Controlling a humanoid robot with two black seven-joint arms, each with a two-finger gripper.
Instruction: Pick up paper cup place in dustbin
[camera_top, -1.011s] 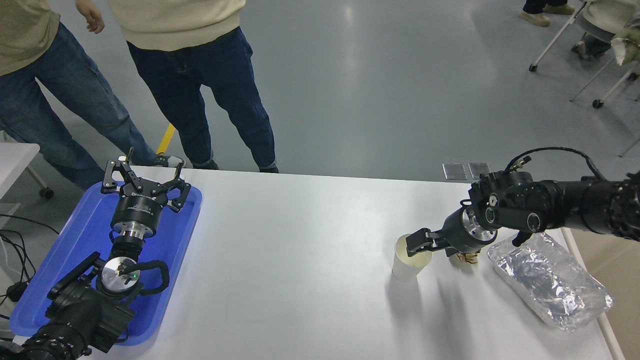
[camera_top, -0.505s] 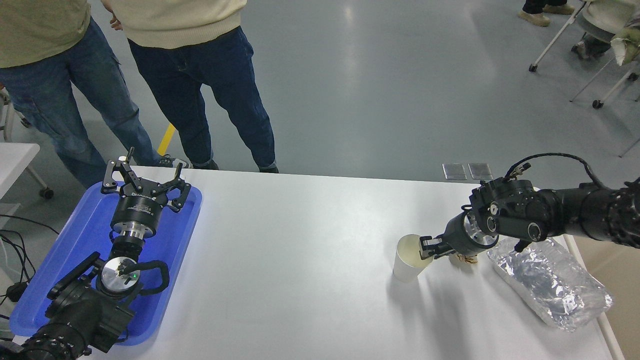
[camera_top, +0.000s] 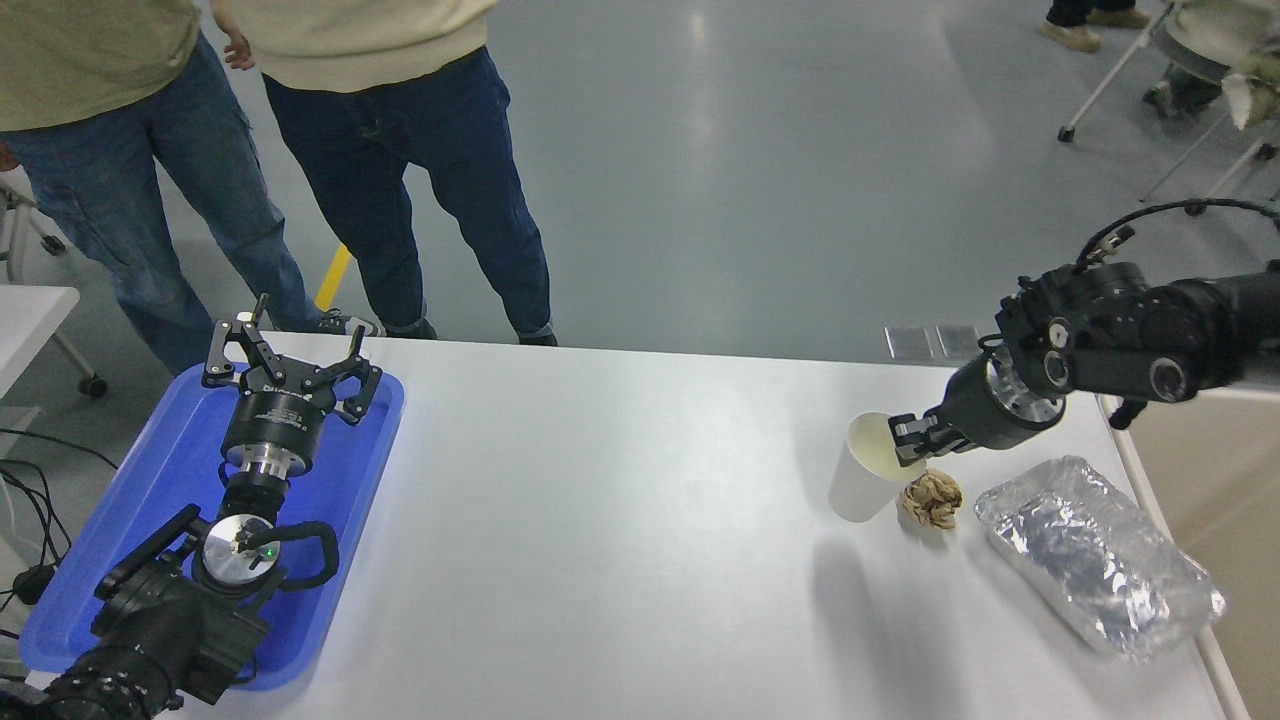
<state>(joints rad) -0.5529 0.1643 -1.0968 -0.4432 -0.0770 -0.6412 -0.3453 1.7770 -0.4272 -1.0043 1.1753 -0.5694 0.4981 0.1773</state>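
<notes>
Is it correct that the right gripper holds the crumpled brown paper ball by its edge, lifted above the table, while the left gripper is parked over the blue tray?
Not quite. In the head view the right gripper is shut on the rim of the paper cup, lifted above the table. The crumpled brown paper ball lies free on the table beside it. The left gripper is indeed parked over the blue tray.

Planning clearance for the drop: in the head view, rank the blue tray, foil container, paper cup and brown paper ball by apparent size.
1. blue tray, partly covered by the left arm
2. foil container
3. paper cup, held at its rim by the right hand
4. brown paper ball

The cup is lifted nearer the camera, yet clearly outsizes the ball.
</notes>
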